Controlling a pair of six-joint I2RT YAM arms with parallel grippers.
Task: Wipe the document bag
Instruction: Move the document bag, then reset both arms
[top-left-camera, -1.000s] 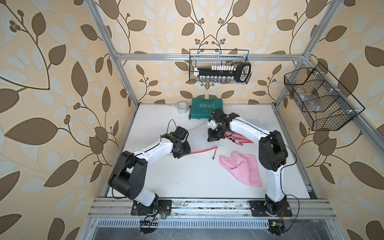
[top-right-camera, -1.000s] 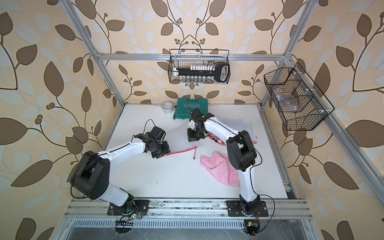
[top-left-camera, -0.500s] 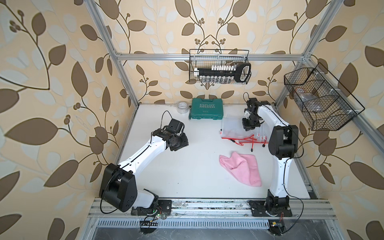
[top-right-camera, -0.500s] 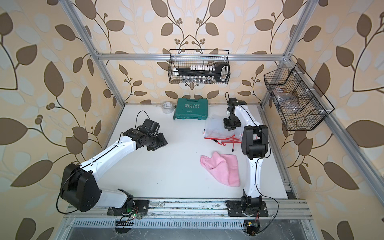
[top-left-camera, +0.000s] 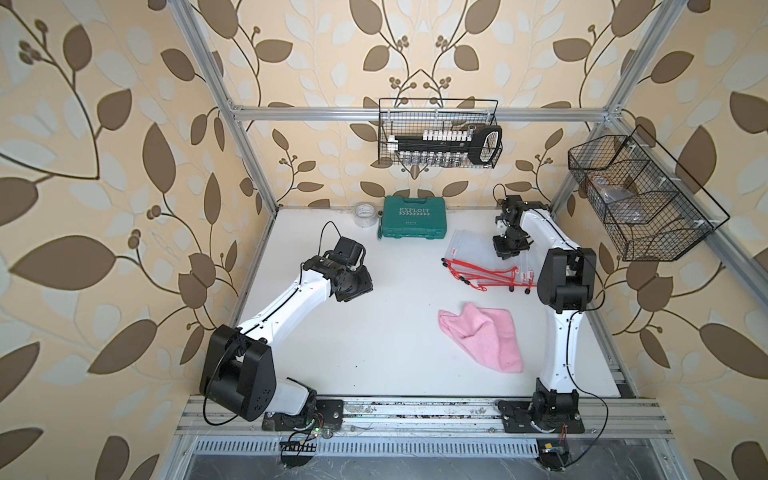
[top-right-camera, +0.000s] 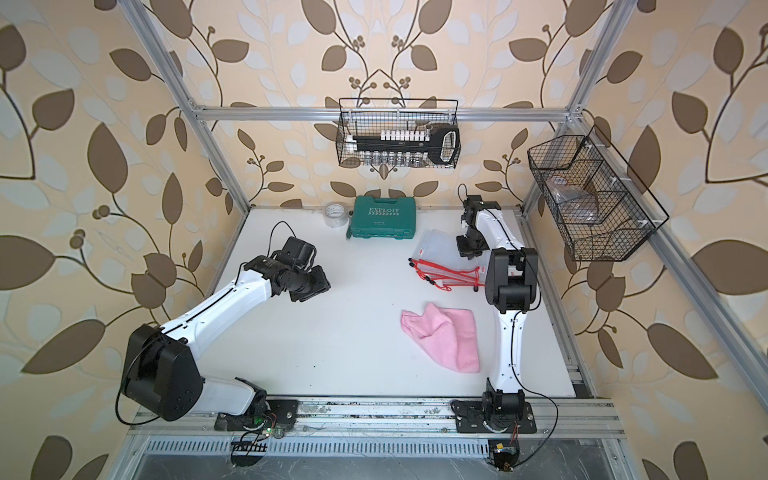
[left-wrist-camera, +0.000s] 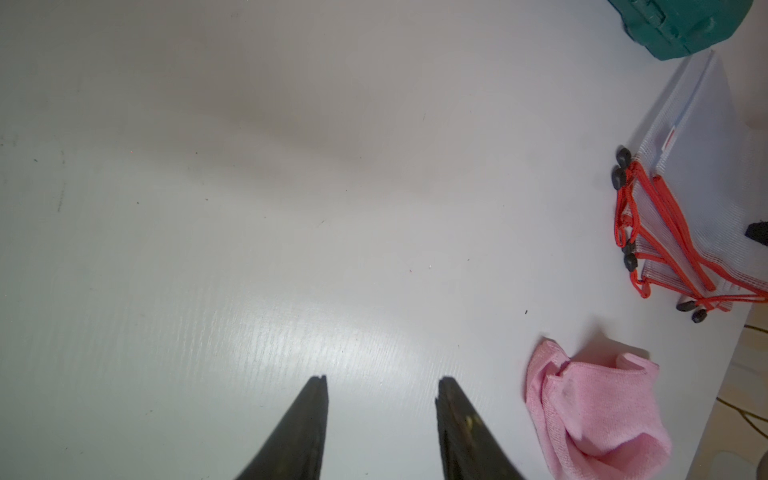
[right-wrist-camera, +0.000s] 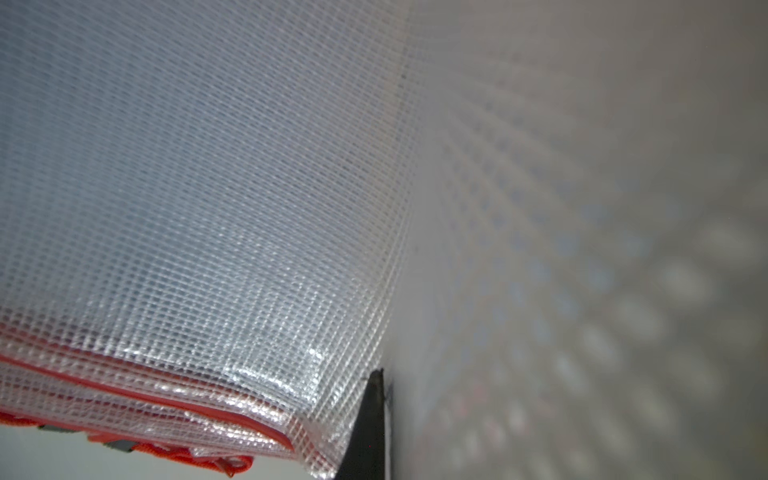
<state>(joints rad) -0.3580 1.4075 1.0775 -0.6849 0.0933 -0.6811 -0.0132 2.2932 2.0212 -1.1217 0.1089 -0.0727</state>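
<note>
Cloth: a pink cloth (top-left-camera: 482, 338) lies crumpled on the white worktop (top-left-camera: 374, 353), nearest the front on the right half, apart from the bag.
Left claw: the left claw (left-wrist-camera: 381, 382) is over bare worktop on the left half, its 2 fingers partly spread with nothing between them, well apart from cloth and bag.
Document bag: the document bag (top-left-camera: 473, 253), clear mesh with red edging, lies on the right side beyond the cloth; red cords (top-left-camera: 482, 274) with black toggles tangle along its near edge.
Right claw: the right claw (top-left-camera: 508, 250) sits on the bag's far right part, closed and pinching the mesh.
Back edge: a green case (top-left-camera: 413, 217) stands by the wall, with a tape roll (top-left-camera: 365, 214) just beside it.
Walls: 2 wire baskets, 1 on the back wall (top-left-camera: 438, 133) and 1 on the right wall (top-left-camera: 640, 199).
</note>
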